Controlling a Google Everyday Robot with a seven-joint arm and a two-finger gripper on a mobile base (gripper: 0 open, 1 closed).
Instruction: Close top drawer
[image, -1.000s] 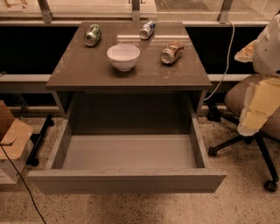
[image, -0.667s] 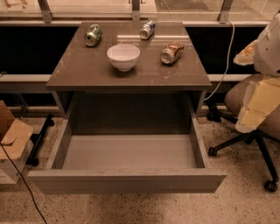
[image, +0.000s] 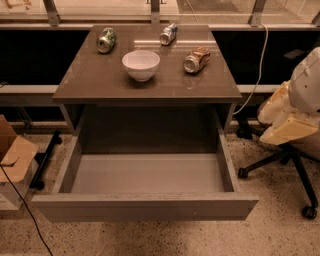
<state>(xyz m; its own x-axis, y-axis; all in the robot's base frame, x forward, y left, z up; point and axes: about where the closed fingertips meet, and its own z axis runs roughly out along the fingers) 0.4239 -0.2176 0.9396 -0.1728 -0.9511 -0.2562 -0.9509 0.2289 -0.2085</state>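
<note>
- Since the top drawer (image: 147, 175) stands pulled fully out toward the bottom of the frame, its pale floor bare, no part of the closing looks done; the whole push back under the cabinet top (image: 95, 82) is left.
- On that top, upper centre, sit a white bowl (image: 141, 64), a green can (image: 106, 40), a blue can (image: 168, 34) and a brown can (image: 196, 60).
- At the right edge, well apart from the drawer, the arm (image: 306, 82) hangs folded, with what is probably the gripper (image: 289, 131) below it; whether it is spread or pressed together I cannot tell.
</note>
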